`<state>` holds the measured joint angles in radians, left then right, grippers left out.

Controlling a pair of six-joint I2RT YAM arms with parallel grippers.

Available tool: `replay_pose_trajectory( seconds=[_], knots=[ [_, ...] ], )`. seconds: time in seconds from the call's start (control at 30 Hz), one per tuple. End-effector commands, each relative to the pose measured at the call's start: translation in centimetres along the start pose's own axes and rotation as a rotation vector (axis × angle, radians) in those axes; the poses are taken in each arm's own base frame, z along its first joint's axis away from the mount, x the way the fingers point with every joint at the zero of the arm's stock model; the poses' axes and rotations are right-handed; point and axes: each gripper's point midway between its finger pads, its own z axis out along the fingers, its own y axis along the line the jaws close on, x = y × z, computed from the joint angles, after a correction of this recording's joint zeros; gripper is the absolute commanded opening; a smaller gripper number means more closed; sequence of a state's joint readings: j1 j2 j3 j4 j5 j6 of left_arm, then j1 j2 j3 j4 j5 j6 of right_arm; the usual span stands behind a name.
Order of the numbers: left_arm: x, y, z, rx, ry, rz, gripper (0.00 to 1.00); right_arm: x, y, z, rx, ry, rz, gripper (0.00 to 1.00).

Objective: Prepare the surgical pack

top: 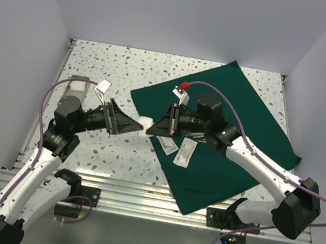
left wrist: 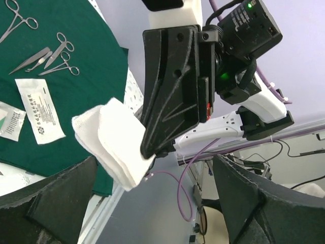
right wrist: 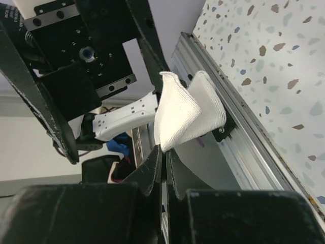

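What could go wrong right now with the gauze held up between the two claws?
1. The right claw pinches the gauze only by one edge, at its tips. It might slip out and land near the drape edge, maybe on the bare table.
2. The left claw stands open around the gauze. A sideways move by either arm could snag it or knock the claws together.

The left arm [top: 39, 167] and right arm [top: 261, 170] wear white shells between black joints; a purple cable [top: 53, 88] runs along each; the left gripper [top: 137, 127] and right gripper [top: 149, 130] are matte black wedges with ribbed triangular fingers; a green light [left wrist: 223, 77] glows on the right wrist housing.
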<state>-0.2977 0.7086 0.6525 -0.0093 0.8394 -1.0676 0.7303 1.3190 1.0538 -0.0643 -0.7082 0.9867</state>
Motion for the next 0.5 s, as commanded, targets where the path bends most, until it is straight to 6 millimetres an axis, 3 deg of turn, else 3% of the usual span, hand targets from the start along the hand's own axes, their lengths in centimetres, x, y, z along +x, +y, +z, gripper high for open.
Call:
replay_pose_trajectory(
  seconds=[0.0, 0.13, 0.47],
  knots=[
    [0.3, -0.9, -0.2, 0.027, 0.014, -0.017, 0.99, 0.5, 3.4, -0.2, -0.102, -0.004, -0.05, 0.0],
    [0.2, -1.2, -0.3, 0.03, 0.003, -0.014, 0.98, 1.1, 3.9, -0.1, -0.11, 0.004, -0.058, 0.0],
    [0.9, 0.5, 0.0, -0.024, 0.041, -0.061, 0.97, 1.2, 5.0, -0.8, -0.108, 0.0, -0.083, 0.0]
  ],
)
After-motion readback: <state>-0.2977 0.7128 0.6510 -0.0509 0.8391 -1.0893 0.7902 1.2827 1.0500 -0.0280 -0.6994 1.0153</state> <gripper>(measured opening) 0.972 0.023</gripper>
